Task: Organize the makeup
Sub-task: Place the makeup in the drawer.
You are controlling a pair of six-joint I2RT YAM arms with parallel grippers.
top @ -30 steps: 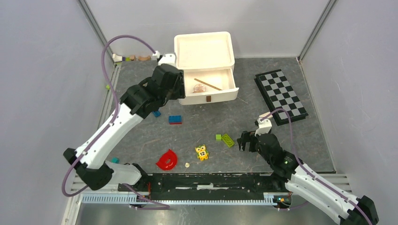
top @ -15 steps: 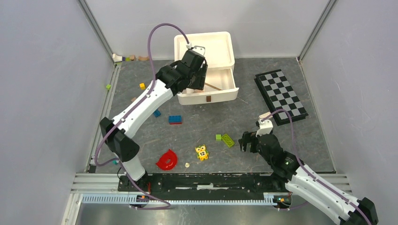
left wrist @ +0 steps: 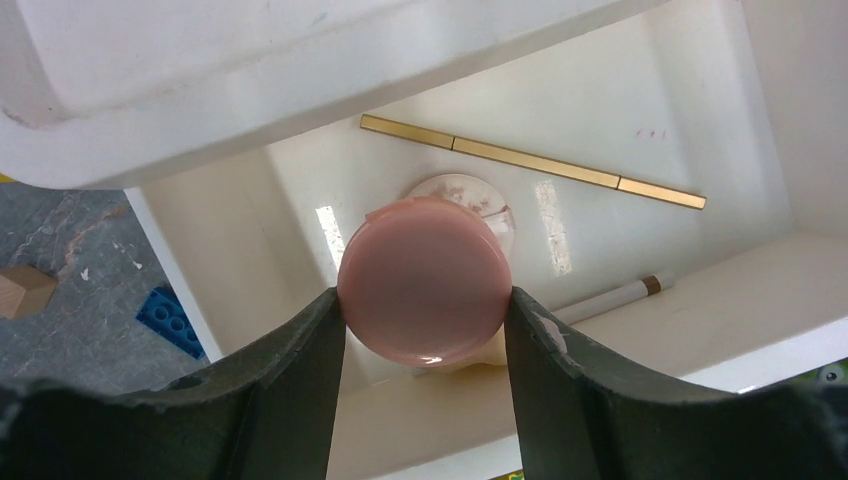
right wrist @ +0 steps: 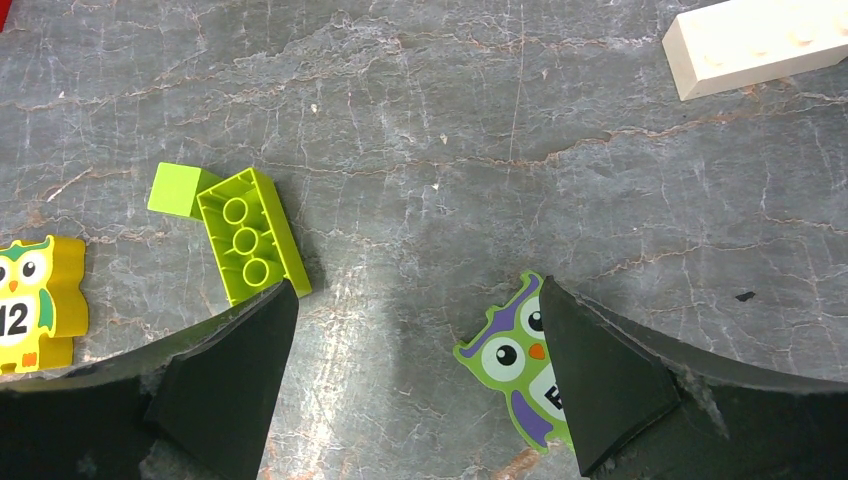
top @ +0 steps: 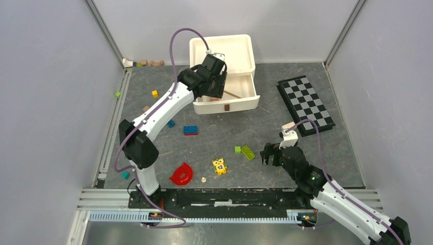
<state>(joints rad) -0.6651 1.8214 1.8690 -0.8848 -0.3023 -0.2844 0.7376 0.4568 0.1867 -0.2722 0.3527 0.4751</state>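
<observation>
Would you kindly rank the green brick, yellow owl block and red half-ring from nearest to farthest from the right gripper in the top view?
1. Green brick, just left of the right gripper.
2. Yellow owl block, farther left.
3. Red half-ring, farthest left.

i read "12" on the yellow owl block (right wrist: pixel 35 300), just outside the right gripper (right wrist: pixel 415 290), on the wrist view's left. the green owl block (right wrist: pixel 510 365) by its other finger shows a half-hidden digit i can't make out.

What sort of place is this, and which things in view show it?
Probably a robotics lab test cell: left arm and right arm bolted to a rail, plain grey wall panels around the table, staged props like the checkerboard.
</observation>
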